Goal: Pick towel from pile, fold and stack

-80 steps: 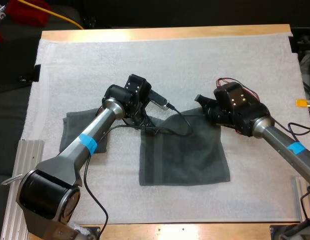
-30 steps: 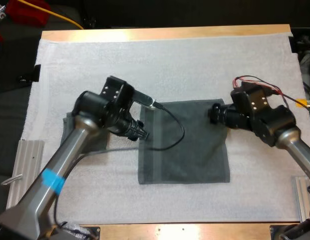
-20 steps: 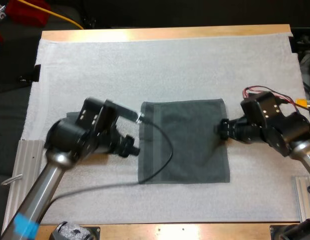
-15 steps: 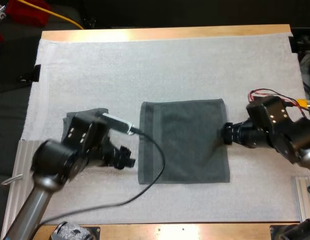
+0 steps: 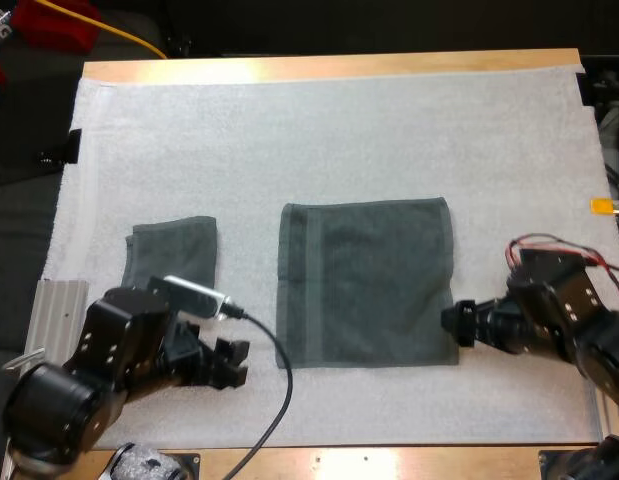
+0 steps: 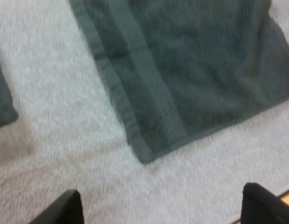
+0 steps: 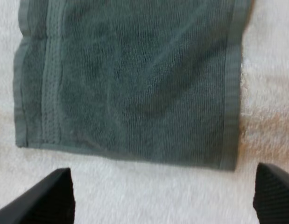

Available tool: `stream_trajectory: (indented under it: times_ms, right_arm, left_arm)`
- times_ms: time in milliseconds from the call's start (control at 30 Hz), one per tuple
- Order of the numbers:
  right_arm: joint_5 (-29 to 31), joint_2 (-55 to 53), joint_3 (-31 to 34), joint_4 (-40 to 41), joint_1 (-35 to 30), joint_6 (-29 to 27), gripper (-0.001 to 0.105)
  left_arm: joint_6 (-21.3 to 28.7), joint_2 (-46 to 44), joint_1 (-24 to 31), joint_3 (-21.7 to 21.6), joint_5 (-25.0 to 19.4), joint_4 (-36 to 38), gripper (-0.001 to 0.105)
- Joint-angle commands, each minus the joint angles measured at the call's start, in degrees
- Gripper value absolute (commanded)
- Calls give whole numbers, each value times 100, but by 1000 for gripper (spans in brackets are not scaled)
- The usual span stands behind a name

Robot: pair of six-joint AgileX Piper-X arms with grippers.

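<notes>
Dark grey-green towel [image 5: 367,283] lies flat, free of both grippers. Left gripper [image 5: 237,363], fingers spread and empty, sits at its 8 o'clock. Right gripper [image 5: 456,325], likewise spread, sits just beside its 4 o'clock corner. Small folded dark towel [image 5: 172,250] rests at 9 o'clock on the white textured mat [image 5: 339,130].

Left arm [image 5: 79,380]: bent low, near left, wrist pointing right.
Left gripper [image 5: 229,362]: fingers [image 6: 65,212] wide apart, holding nothing.
Right arm [image 5: 574,325]: low, right edge, wrist pointing left.
Right gripper [image 5: 459,325]: fingers [image 7: 53,196] wide apart, empty.
</notes>
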Motion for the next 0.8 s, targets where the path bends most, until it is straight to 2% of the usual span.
stream_trajectory:
  times_ms: [0, 200, 433, 767]
  right_arm:
    - [-40, -162, 72, 53, 30, 144, 75]
    - [-40, -643, 413, 380, 48, 266, 75]
    - [4, -905, 717, 469, 48, 336, 75]
    - [164, -890, 1093, -41, 48, 382, 75]
  left_arm:
    - [-47, -70, -16, 1, 17, 95, 66]
    - [-48, -335, -16, 1, 29, 475, 66]
    - [-48, -536, -16, 112, 225, 507, 66]
    - [-48, -537, -16, 484, 224, 456, 66]
